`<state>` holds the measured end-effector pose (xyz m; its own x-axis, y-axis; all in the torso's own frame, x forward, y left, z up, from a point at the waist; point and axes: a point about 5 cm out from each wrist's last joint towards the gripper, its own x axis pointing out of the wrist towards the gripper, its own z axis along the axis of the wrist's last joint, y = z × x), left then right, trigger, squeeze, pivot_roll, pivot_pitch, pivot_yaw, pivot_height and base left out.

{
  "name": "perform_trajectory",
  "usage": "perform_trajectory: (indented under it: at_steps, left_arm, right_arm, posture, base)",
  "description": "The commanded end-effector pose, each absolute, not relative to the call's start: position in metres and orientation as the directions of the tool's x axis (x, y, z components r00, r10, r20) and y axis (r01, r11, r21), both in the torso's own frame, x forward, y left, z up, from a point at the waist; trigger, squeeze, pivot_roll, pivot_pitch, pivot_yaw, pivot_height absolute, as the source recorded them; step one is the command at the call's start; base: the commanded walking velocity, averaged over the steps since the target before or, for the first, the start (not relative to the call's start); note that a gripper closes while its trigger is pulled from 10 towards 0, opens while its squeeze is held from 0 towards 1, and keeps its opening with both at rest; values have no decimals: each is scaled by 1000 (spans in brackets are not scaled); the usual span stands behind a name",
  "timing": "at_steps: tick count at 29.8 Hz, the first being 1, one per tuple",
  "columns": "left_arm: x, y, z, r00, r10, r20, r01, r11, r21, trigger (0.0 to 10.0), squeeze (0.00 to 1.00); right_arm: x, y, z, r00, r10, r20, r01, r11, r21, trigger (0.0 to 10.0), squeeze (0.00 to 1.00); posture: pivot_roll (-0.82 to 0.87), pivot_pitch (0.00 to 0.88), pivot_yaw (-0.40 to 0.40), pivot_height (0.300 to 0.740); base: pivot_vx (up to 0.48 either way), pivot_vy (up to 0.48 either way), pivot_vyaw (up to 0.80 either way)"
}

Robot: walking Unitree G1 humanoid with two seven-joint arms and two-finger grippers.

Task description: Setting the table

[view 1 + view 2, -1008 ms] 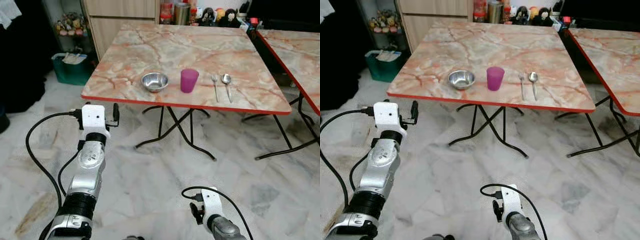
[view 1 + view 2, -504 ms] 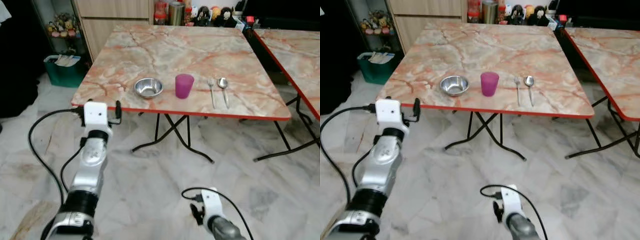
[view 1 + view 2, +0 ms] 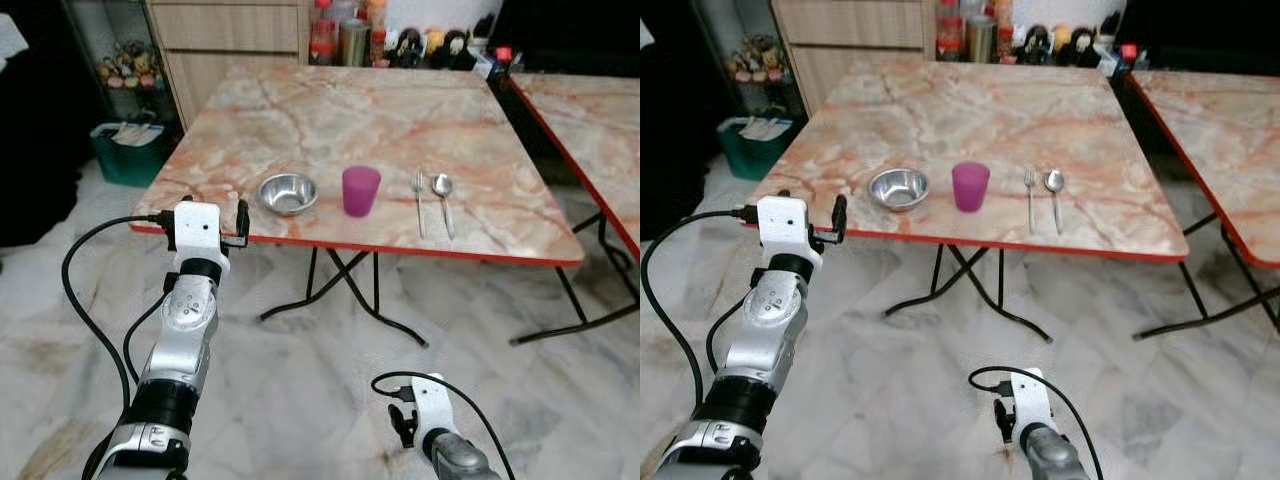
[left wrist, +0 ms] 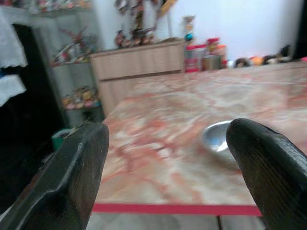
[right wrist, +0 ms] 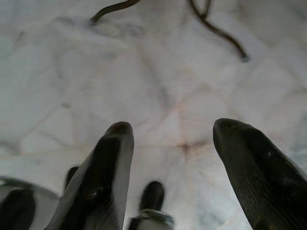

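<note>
On the marble table point(image 3: 330, 110), near its front edge, stand a steel bowl point(image 3: 288, 193) and a purple cup point(image 3: 360, 190), with a fork point(image 3: 419, 188) and a spoon point(image 3: 444, 192) lying side by side to the right. My left gripper point(image 3: 208, 215) is raised at the table's front left corner, open and holding nothing. In the left wrist view the bowl point(image 4: 218, 139) lies ahead, close to one of the black fingers point(image 4: 268, 172). My right gripper point(image 5: 170, 158) hangs low, open, pointing at the floor.
A second marble table point(image 3: 600, 130) stands close on the right. Bottles and jars point(image 3: 350, 35) line the far edge. A green bin point(image 3: 130, 150) and a wooden cabinet point(image 3: 230, 40) are at the back left. Black folding legs point(image 3: 340, 290) cross under the table.
The camera has come closer to the table. My left gripper has moved forward to the table's front left corner. The items on the table have not moved.
</note>
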<state>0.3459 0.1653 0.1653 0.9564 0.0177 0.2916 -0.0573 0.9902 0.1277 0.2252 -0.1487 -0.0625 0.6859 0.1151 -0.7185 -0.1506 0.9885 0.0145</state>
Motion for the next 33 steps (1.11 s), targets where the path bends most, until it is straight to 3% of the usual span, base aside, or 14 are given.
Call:
perform_trajectory:
  at_steps: [1, 33]
  left_arm:
    - [346, 168, 167, 956, 19, 293, -59, 990, 128, 10000, 0]
    - [346, 164, 167, 959, -5, 283, -30, 993, 118, 10000, 0]
  right_arm:
    - [224, -145, -63, 679, 125, -723, -155, 988, 26, 10000, 0]
    - [222, -145, -65, 671, 123, -731, -149, 988, 29, 10000, 0]
  posture:
    - [149, 64, -13, 715]
    - [148, 67, -13, 715]
  base:
    - [289, 0, 0]
    - [290, 0, -58]
